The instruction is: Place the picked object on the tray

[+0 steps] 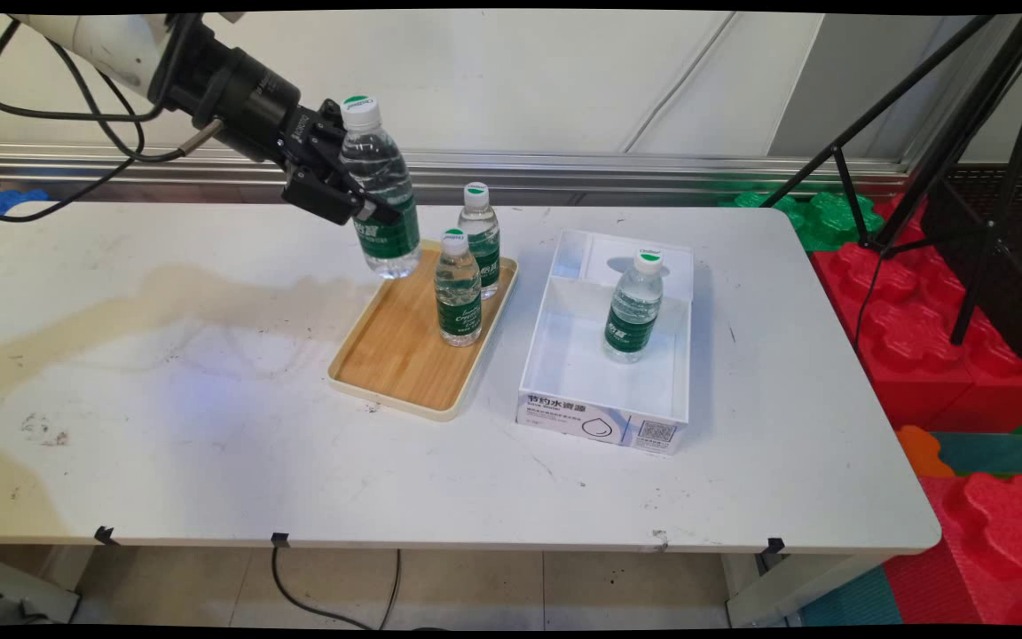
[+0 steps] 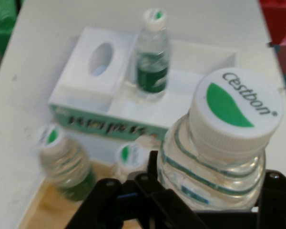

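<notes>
Gripper [image 1: 360, 200] has its fingers pinched on the mid-body of a water bottle [image 1: 380, 191], just above the green label, and holds it upright in the air over the far-left corner of the wooden tray [image 1: 391, 351], bottom clear of the tray. The bottle looks full: likely fairly heavy for its size, thin clear plastic that would dent under a hard squeeze, smooth and probably slippery; the ribbed section above the label seems the best place to hold, not the cap [image 2: 236, 102]. Two more bottles stand on the tray: one at the far right corner [image 1: 481, 240], one just in front of it [image 1: 458, 288], both near the held bottle on its right. Further right on the surface [image 1: 165, 426] is a white open box [image 1: 604, 417] with a fourth bottle [image 1: 633, 306] upright in its big compartment; the smaller far compartment looks empty. Tripod legs [image 1: 919, 124] and red foam blocks [image 1: 946, 355] sit off the right edge, well apart.
</notes>
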`<state>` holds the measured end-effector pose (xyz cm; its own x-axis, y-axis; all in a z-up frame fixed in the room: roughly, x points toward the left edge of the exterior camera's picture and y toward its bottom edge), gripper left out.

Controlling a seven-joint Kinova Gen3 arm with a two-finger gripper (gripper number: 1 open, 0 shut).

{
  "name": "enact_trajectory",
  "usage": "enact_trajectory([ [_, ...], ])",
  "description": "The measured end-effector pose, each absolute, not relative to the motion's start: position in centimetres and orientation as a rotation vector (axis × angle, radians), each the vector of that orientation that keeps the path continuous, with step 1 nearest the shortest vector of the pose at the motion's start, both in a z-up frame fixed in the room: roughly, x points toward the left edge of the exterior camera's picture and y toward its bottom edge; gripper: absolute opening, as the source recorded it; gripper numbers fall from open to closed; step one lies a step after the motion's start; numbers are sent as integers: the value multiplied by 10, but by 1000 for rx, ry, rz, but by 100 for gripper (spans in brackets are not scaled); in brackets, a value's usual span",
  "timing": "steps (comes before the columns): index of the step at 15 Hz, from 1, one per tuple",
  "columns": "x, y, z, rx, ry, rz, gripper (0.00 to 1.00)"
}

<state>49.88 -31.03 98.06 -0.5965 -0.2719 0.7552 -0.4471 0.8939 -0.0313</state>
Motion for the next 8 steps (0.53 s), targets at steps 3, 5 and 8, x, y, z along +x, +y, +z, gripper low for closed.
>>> enact_trajectory([
  [3, 515, -324, 968, 559, -2254, 308, 0],
  [5, 522, -332, 960, 581, -2257, 319, 0],
  [8, 533, -350, 941, 617, -2268, 342, 0],
])
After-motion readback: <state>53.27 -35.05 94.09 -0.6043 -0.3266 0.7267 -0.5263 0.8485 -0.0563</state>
